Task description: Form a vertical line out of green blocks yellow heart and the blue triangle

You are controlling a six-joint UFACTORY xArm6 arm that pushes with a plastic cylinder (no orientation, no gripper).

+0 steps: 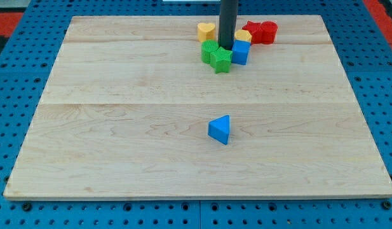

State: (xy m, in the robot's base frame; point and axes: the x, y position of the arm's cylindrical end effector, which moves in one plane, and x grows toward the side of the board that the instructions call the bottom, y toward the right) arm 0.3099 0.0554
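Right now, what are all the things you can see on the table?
board: one, pale wood, on a blue pegboard.
blue triangle: one, alone, below the middle.
green blocks: two, touching, near the top.
yellow heart: one, top, left of the rod.
blue block: one, right of the greens.
yellow block: one, mostly hidden behind the blue block.
red blocks: two, top right of the cluster.
my tip: one, dark, among the cluster, just above the green blocks.

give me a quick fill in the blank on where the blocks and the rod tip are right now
The blue triangle lies alone, nearer the view's ____ than the cluster.
My tip sits just above the two ____ blocks.
The yellow heart lies to the view's ____ of the rod.
The two red blocks sit at the cluster's ____ end.

Missing: bottom; green; left; right
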